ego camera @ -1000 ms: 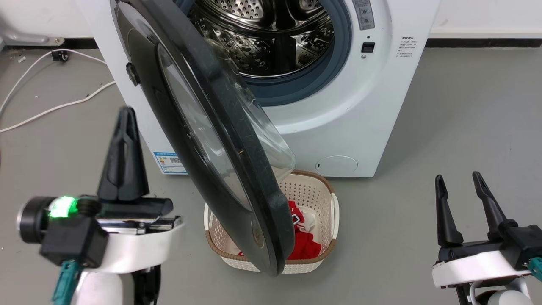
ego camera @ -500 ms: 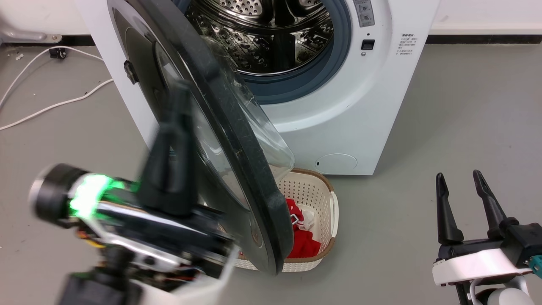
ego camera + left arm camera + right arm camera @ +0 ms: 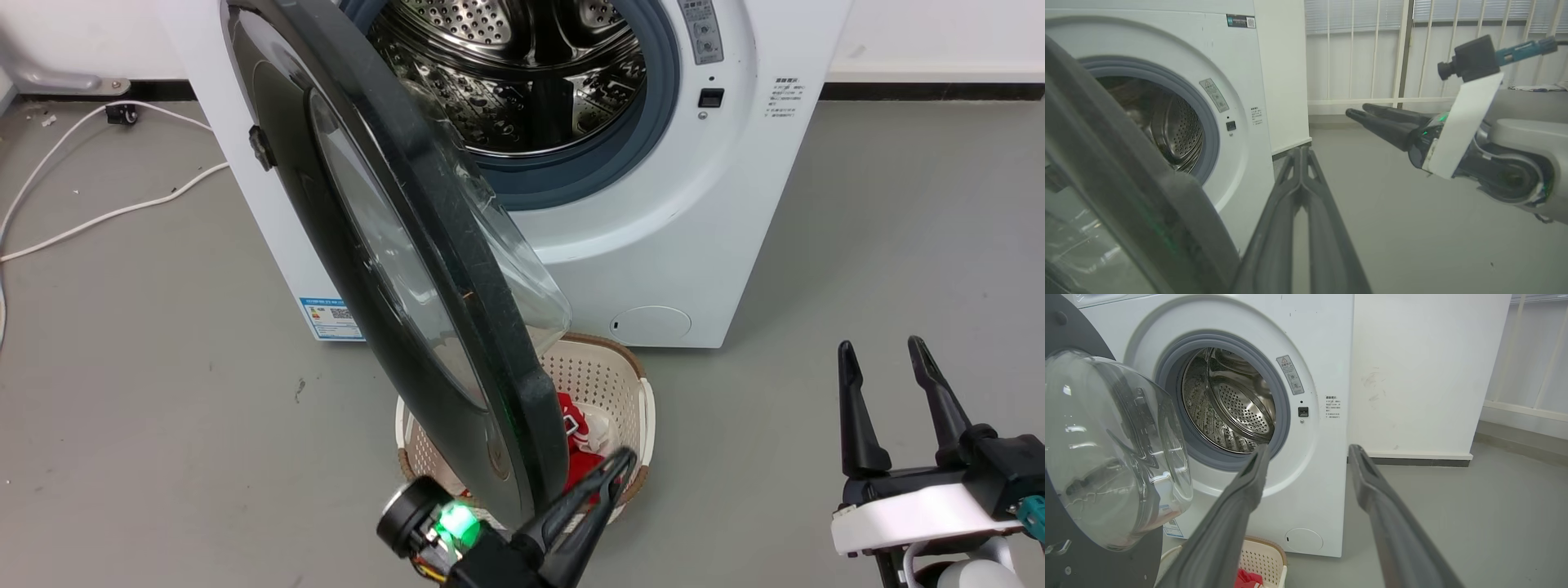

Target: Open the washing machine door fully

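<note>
Dark fingers of your left hand (image 3: 622, 459) are pressed together, gripping nothing, just beside the lower rim of the washing machine door (image 3: 424, 269); you cannot tell whether they touch it. Your right hand (image 3: 880, 349) hovers low on the right, fingers spread and empty, well apart from the door. Under the rim sits a cream basket (image 3: 606, 371) holding red cloth (image 3: 578, 464). Beyond, the door stands partly swung out from the white washing machine (image 3: 694, 245), steel drum (image 3: 531, 90) exposed.

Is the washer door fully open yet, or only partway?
Partway open. The washing machine door juts out edge-on from the front, exposing the drum, its lower edge over the laundry basket, not swung back.
</note>
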